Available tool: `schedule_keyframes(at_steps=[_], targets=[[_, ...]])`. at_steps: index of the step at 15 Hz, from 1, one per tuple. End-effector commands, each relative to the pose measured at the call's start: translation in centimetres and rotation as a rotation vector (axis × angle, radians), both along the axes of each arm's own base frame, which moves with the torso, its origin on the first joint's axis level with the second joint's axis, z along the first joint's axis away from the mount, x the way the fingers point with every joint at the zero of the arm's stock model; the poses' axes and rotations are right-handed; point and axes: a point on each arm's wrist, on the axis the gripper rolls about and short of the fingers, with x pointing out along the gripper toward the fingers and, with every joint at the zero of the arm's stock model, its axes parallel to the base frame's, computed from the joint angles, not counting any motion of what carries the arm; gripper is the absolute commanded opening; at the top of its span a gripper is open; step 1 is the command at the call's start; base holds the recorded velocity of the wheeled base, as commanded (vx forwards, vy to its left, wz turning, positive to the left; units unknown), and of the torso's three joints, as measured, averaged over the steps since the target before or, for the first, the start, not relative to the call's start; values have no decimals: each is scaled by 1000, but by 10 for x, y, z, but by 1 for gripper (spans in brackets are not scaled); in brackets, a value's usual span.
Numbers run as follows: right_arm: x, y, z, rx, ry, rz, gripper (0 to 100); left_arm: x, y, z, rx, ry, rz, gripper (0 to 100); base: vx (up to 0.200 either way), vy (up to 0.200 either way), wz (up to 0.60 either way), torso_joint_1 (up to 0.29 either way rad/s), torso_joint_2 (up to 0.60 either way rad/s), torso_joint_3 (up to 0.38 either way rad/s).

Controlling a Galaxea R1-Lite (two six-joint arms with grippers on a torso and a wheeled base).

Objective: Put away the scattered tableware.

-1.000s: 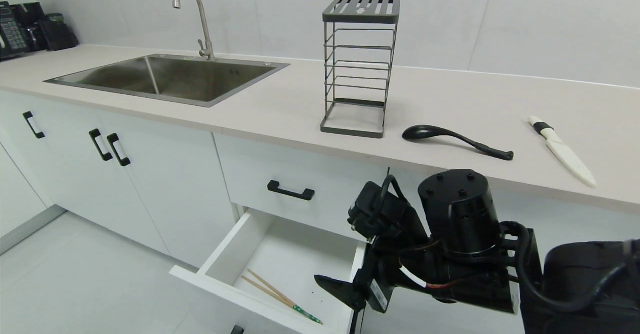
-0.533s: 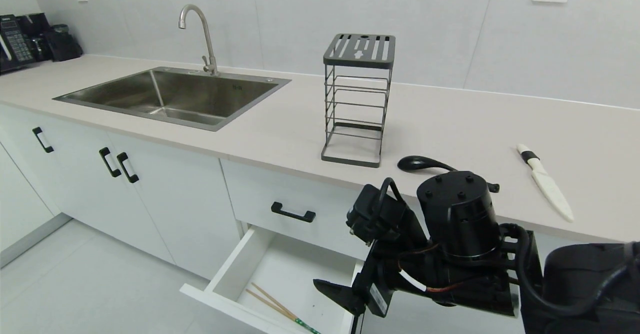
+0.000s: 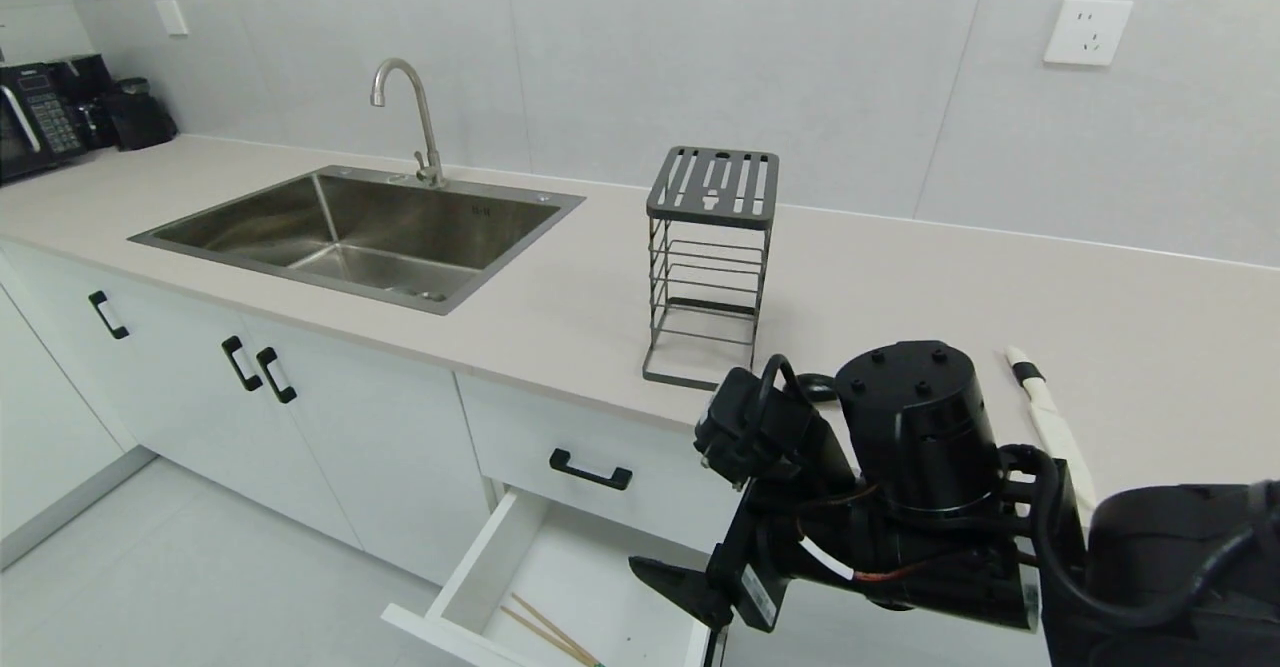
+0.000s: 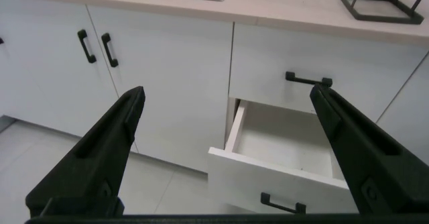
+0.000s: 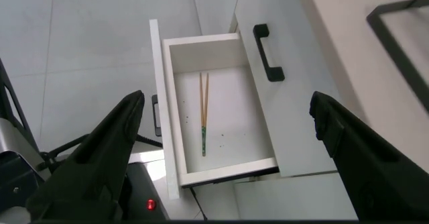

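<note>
1. Head view
   - Knife rack (image 3: pixel 712 267): upright on the countertop (image 3: pixel 900 277), slotted top empty. Judged the likely home for the blade.
   - White knife (image 3: pixel 1045 417): flat on the countertop, well right of the rack, partly behind the right arm (image 3: pixel 915 447). Judged still to be put away.
   - Lower drawer (image 3: pixel 480 572): pulled out below the closed upper drawer, presumably left open to receive cutlery. Contents: one pair of chopsticks (image 3: pixel 545 632) on its floor.
   - Sink (image 3: pixel 360 237): set into the countertop at the left, basin bare.
2. Left wrist view
   - Left gripper (image 4: pixel 228 93): jaws spread wide with nothing between them. It is held out in front of the cabinet doors (image 4: pixel 94 46), facing the lower drawer, which stands ajar.
   - Rack base on the countertop above.
3. Right wrist view
   - Right gripper (image 5: pixel 226 98): jaws wide and empty, poised over the lower drawer, judged free for a next pick.
   - Chopsticks: side by side, crosswise near the drawer's middle, green tips toward a side wall.
   - Upper drawer handle (image 5: pixel 268 53): drawer shut
</note>
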Motion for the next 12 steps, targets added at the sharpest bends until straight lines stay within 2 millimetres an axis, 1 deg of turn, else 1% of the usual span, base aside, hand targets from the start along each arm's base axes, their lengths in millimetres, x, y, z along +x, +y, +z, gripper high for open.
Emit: schedule_keyframes(at_steps=[1, 7, 10, 11, 12], targets=[[1, -1, -2, -7, 5, -3, 100, 0, 0, 0, 0, 1, 0, 100, 0, 0, 0, 242, -505, -286], [2, -6, -7, -48, 39, -14, 100, 0, 0, 0, 0, 1, 2, 100, 0, 0, 0, 258, -538, -284], [6, -15, -15, -84, 55, 15, 100, 0, 0, 0, 0, 1, 0, 100, 0, 0, 0, 281, -588, -308], [7, -18, -20, -117, 80, 53, 100, 0, 0, 0, 0, 1, 0, 100, 0, 0, 0, 168, -339, -173], [10, -23, -22, -155, 100, 55, 100, 0, 0, 0, 0, 1, 0, 100, 0, 0, 0, 100, -198, -110]])
